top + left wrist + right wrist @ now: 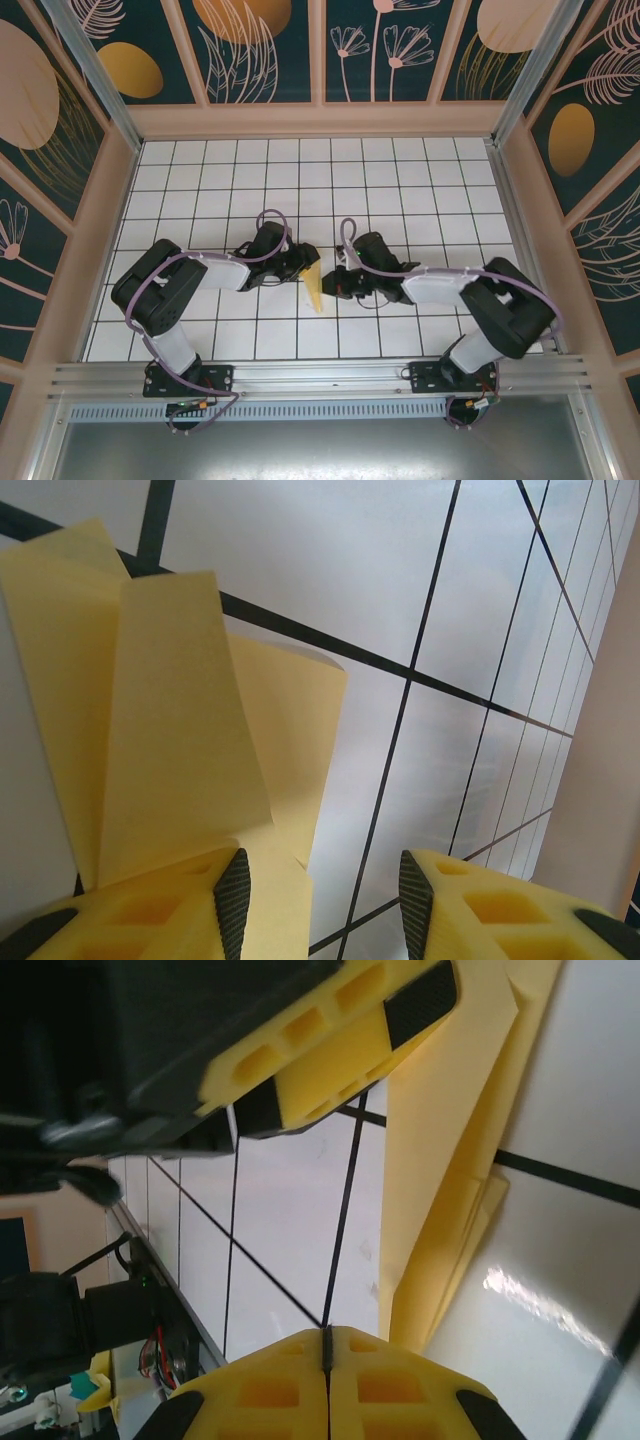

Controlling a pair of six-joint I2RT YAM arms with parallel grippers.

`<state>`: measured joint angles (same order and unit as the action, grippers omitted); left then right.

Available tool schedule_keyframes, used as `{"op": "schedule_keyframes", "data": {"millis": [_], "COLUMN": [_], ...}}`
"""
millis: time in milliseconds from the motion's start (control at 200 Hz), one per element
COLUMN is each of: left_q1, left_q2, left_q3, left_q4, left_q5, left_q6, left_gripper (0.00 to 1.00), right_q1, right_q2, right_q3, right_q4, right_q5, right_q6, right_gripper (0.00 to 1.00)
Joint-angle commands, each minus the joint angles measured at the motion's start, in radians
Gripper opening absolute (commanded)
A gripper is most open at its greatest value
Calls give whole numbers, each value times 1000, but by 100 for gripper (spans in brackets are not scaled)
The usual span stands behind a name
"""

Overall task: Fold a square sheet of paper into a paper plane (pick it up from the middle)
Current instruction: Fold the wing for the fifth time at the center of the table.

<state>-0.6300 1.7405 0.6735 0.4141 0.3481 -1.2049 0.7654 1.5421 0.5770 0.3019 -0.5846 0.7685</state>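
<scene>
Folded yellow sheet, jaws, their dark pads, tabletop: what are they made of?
Sheet: thin matte paper, likely; crisp creases, fine grain.
Jaws: yellow plastic, probably moulded or printed; matte, hollow pockets.
Pads: black, rubbery-looking; fine ribbed texture.
Tabletop: smooth glossy white with dark grid lines; glare spot shows, material unclear.

A pale-yellow folded sheet of paper (316,288) lies on the white gridded tabletop (400,180), midway between left and right, in the near half. The black-and-yellow left gripper (305,270) is just left of it and slightly farther back. The right gripper (333,285) is just to its right, so the paper sits between the two. From the left wrist, the paper (170,730) lies against the left finger (232,900), reaching into the left part of the gap between the fingers, with bare table in the rest. Both arm bases (185,380) stand at the near edge.
</scene>
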Motion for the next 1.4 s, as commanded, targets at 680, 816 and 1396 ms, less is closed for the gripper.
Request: {"op": "schedule_keyframes", "data": {"millis": [680,816,1396], "left_q1": [7,7,9], "left_q2": [25,22,12], "left_q3": [0,-2,9], "left_q4": [-49,-47,-54], "left_q5": [-23,-24,-35], "left_q6": [24,22,48], "left_gripper": [47,47,47], "right_q1": [82,60,64], "right_q2": [8,-12,217], "right_q3": [-34,-1,2], "right_q4": [-9,51,-112], "right_q5": [-11,3,80], "right_q6": [12,29,-40], "right_gripper": [4,4,0]}}
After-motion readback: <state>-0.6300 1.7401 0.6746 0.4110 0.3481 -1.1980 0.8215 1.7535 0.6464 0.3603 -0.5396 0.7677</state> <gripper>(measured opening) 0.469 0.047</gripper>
